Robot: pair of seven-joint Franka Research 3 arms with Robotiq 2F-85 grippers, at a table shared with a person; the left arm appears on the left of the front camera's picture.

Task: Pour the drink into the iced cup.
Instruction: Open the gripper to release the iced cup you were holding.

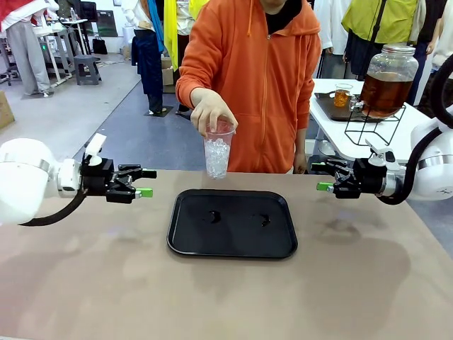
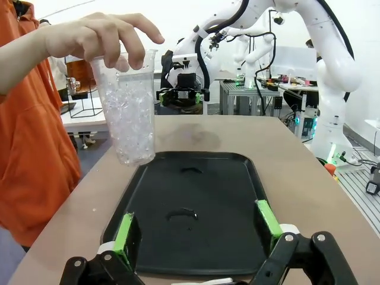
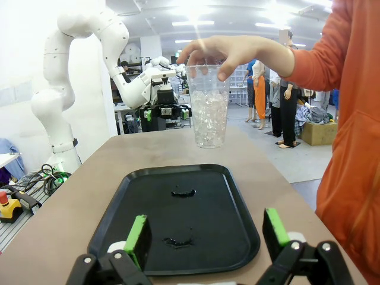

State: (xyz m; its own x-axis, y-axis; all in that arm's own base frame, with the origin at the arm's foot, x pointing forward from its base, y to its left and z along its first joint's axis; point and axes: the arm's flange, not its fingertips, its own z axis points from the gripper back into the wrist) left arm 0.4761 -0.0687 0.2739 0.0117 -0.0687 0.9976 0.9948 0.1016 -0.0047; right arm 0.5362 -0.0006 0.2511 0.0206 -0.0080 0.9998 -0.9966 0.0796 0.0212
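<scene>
Holding the iced cup (image 1: 217, 152) above the tray (image 1: 185, 241), the person's hand (image 1: 209, 110) waits; both arms' jaws gape empty, and no drink is poured yet.

Person's hand (image 1: 210, 111) holding iced cup (image 1: 217, 152) blocks space above the tray's (image 1: 232, 249) far edge.

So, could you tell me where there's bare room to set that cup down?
The tray is free apart from two small wet spots mid-tray. Bare table borders it on all sides. Only the far edge is busy: the hand holds the cup there.
</scene>
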